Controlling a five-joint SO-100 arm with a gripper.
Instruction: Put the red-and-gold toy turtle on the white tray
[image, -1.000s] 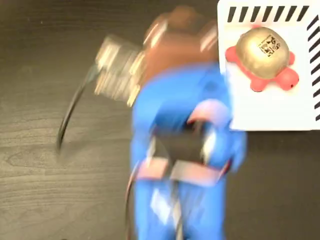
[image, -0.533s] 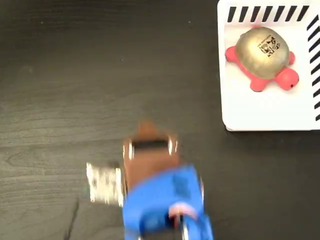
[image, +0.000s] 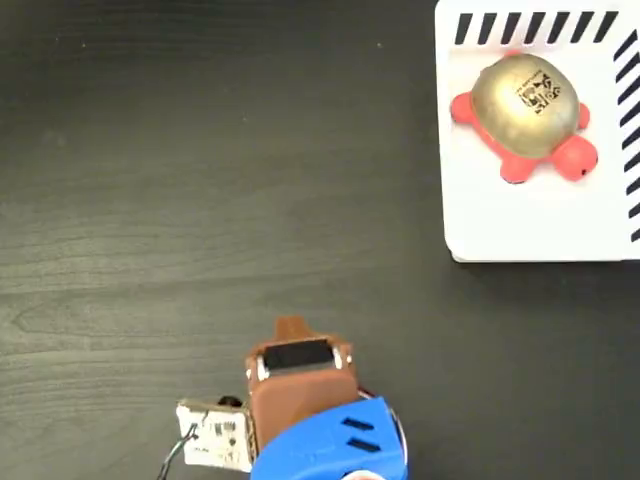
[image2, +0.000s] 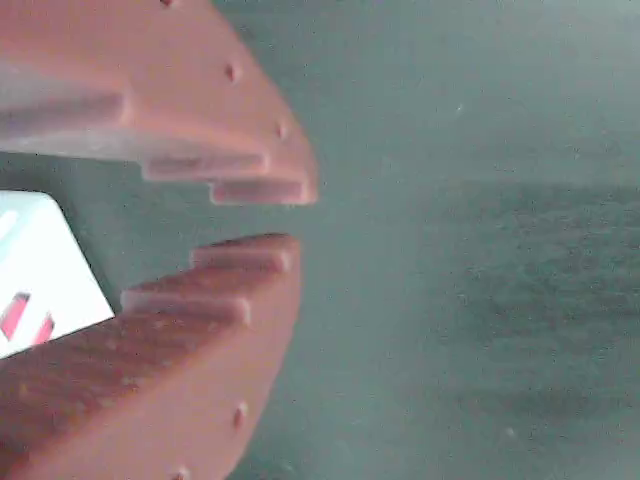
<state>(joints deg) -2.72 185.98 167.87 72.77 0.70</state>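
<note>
The red-and-gold toy turtle sits on the white tray at the top right of the fixed view, its gold shell up and its red head toward the right. My gripper, brown on a blue arm, is far from it at the bottom middle, pointing up the picture. In the wrist view the two brown fingers stand almost together over the dark table, with only a thin gap and nothing between them.
The table is dark wood grain. The tray has black diagonal stripes along its edges. A small white board with a cable rides beside the gripper. A white corner shows behind the fingers in the wrist view.
The arm has pulled back from beside the tray down to the bottom edge of the fixed view. The turtle and tray have not moved.
</note>
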